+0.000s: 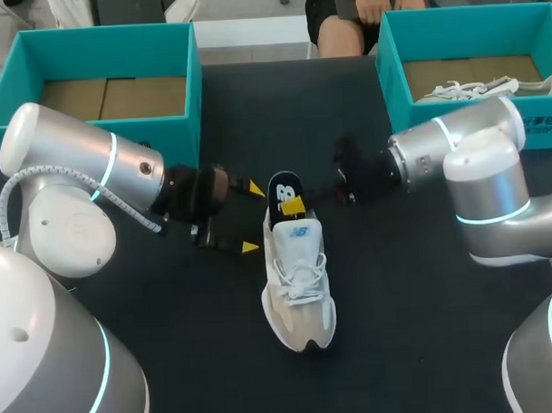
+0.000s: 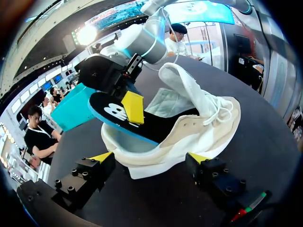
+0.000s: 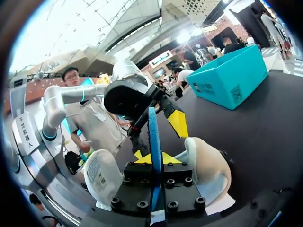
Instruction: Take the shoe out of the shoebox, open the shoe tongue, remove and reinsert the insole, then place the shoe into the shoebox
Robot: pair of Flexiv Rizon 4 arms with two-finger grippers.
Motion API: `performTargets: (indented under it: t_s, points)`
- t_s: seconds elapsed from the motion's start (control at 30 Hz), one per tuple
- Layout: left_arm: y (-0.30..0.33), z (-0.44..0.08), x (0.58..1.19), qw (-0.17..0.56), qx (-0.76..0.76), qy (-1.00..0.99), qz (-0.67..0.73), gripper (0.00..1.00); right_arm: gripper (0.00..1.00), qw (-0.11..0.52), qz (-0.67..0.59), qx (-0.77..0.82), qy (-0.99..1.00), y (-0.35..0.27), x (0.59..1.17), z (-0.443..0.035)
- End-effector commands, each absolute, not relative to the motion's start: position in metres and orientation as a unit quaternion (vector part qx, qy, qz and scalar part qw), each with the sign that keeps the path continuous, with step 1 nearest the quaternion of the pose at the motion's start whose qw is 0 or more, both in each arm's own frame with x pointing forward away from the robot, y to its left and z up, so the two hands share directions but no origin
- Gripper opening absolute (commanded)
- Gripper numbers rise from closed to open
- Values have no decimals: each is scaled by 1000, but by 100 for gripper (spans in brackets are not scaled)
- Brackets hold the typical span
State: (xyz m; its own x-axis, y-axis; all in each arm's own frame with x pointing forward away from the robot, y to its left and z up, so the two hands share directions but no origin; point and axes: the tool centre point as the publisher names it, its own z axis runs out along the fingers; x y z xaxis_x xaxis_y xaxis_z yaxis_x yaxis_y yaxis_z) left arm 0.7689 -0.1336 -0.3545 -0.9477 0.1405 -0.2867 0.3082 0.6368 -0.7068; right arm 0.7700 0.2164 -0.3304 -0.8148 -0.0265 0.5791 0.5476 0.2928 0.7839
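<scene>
The white sneaker lies on the desk midway between both arms, its long axis running from the toe, nearest the robot, to the heel, farthest from it. The black, blue-edged insole stands tilted up out of the heel opening, its front part inside the sneaker. The right jaws are clamped on the insole's raised end, coming in from the sneaker's right. The left jaws are wide apart just off the sneaker's left side by the heel, which lies between them; I see no contact. The tongue is lifted up and forward, leaving the opening free.

Whichever way the insole goes next, it must travel along the sneaker's long axis. The right arm has it in hand, and the left arm is placed to steady the heel. Beyond the heel, one teal shoebox sits to the sneaker's left and another, holding a second shoe, to its right; neither blocks the way
</scene>
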Motion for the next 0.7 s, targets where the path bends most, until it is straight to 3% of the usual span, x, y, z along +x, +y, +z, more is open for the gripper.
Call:
performTargets:
  t_s: [0.03, 0.37, 0.4, 0.47, 0.57, 0.7]
  points:
    - [-135, -354, 769, 103, 125, 900, -406, 100, 0, 268, -560, -179, -763, 220, 758, -341]
    - [-135, -354, 769, 103, 125, 900, -406, 100, 0, 283, -549, -199, -761, 220, 739, -346]
    - [-135, -354, 769, 103, 125, 900, -406, 100, 4, 281, -549, -199, -762, 220, 741, -345]
    - [-135, -354, 769, 103, 125, 900, -406, 100, 22, 276, -547, -196, -765, 220, 744, -342]
    - [-135, -354, 769, 103, 125, 900, -406, 100, 31, 269, -543, -191, -772, 218, 748, -337]
    - [-135, -354, 769, 103, 125, 900, -406, 100, 35, 254, -543, -183, -779, 216, 755, -328]
